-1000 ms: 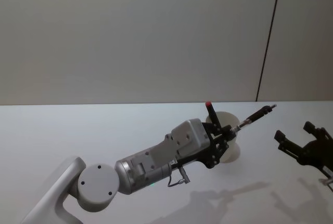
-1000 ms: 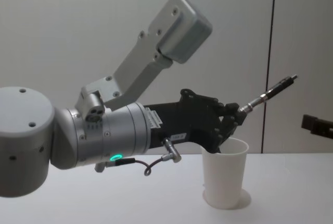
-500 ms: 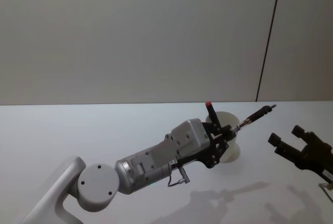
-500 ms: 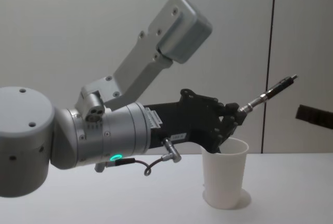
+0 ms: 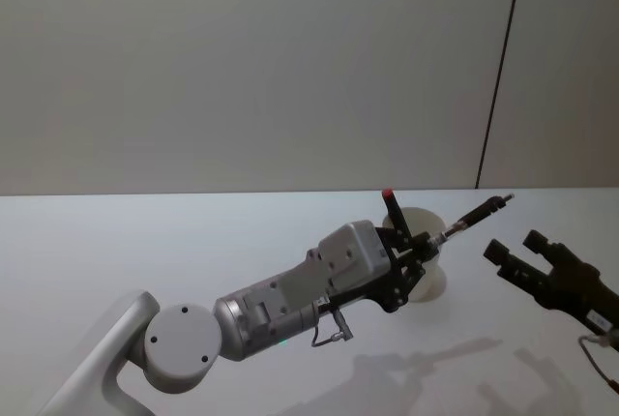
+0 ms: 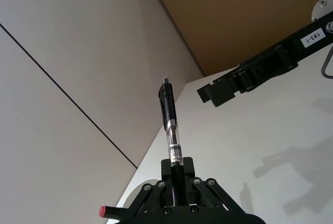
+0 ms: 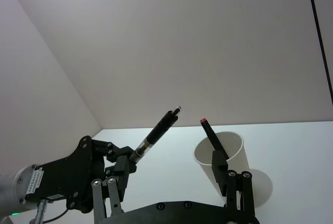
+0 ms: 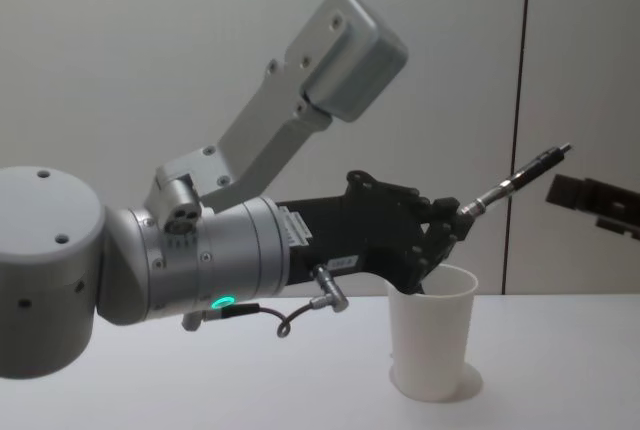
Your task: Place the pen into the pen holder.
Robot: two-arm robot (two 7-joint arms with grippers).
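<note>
A black-and-clear pen point(image 8: 515, 180) is pinched between the fingers of the left end effector point(image 8: 452, 228), its tip angled up toward 2 o'clock in the chest view, up and to the right of the rim of the white pen holder point(image 8: 430, 342). The pen holder is stood upright on the white surface point(image 8: 300, 380), and a red-capped marker point(image 7: 212, 137) is seen leaning inside it from the right wrist view. In the head view the pen holder point(image 5: 423, 256) is largely hidden behind the left end effector point(image 5: 427, 244). The right end effector point(image 5: 517, 253) is held above the surface at 3 o'clock of the pen point(image 5: 474, 216), apart from it, its two black fingers spread with nothing between them. In the chest view it is cut off by the frame edge.
</note>
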